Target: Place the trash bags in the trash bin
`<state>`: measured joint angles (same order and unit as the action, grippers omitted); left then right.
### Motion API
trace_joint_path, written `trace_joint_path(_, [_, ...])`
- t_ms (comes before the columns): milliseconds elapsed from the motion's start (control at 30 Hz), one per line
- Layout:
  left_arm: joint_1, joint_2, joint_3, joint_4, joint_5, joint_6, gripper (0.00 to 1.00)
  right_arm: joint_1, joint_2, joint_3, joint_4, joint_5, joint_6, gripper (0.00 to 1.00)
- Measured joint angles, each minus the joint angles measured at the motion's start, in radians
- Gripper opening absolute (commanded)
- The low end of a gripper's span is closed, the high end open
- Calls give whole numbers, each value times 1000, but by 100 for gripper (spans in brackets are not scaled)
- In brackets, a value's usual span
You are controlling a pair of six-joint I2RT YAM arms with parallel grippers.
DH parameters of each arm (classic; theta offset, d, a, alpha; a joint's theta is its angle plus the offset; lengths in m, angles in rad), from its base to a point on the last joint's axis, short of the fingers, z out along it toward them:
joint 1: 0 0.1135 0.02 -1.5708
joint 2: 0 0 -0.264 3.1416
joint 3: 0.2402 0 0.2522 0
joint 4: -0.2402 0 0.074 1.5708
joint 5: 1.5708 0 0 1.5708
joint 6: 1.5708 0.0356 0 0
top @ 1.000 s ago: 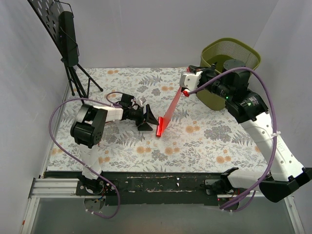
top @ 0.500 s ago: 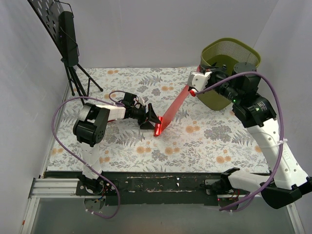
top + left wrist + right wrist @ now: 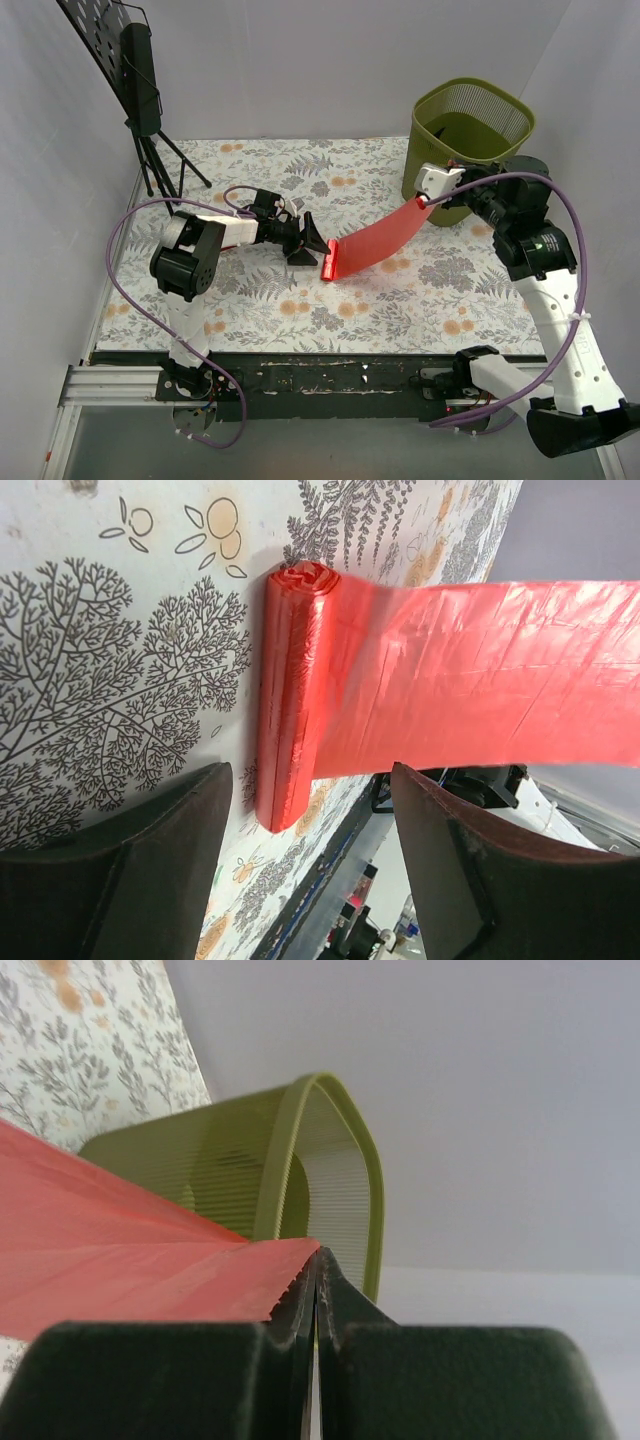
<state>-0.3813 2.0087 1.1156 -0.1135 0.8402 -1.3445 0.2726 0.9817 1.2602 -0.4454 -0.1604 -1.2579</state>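
A: From above, how does the trash bag (image 3: pixel 375 243) run?

B: It's a red band. Its long axis slants from the rolled end on the table (image 3: pixel 450 290), near centre, up and right to the right gripper (image 3: pixel 422 200). That gripper is pinched on the bag's far-right edge, just beside the wall of the trash bin (image 3: pixel 417 150). The left gripper (image 3: pixel 315 243) sits just left of the roll.

A: And the left wrist view?

B: Its jaws stand apart. The roll lies on the table just past the tips, not clamped as far as I can tell, and the sheet streams away to the right.

A: Right wrist?

B: The jaws are together on the sheet's smooth-edged corner, and the bin's mouth rises just beyond them. I judge the right arm to be much the nearer. The bin lies onward along the bag's own line, so the carry goes far and right.
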Motion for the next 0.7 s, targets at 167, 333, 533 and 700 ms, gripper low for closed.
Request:
trace_joint_path(167, [-3, 11, 14, -6, 1, -4, 67, -41, 33, 69, -5, -51, 36, 1])
trace_joint_path(333, [-12, 31, 39, 1, 8, -7, 68, 0, 159, 304, 49, -110, 83, 1])
trace_joint_path(533, [-20, 49, 61, 4, 16, -12, 68, 9, 159, 314, 87, -104, 100, 1])
trace_joint_path(700, [-29, 68, 84, 10, 23, -18, 68, -13, 88, 175, 100, -71, 76, 1])
